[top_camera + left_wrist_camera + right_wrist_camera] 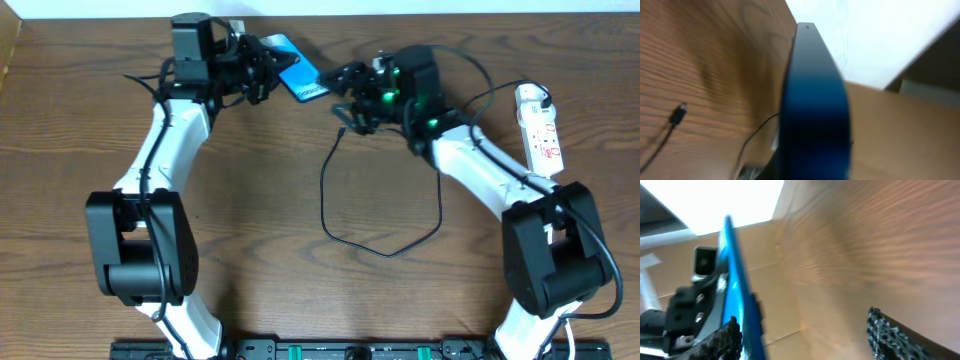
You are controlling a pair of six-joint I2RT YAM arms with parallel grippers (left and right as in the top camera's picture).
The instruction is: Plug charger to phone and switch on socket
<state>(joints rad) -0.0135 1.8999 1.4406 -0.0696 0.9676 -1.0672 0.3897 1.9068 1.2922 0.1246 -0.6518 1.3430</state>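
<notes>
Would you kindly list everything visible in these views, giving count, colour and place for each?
phone: one, bright blue, at the far side of the table, held in the left hand.
charger: one, thin black cable, looped across the middle of the table; its tip lies on the wood.
socket: one, white strip with red switches, far right of the table.
table: one, brown wood, under everything.
left hand: one, black, shut on the phone.
right hand: one, black, open, close beside the phone.
</notes>
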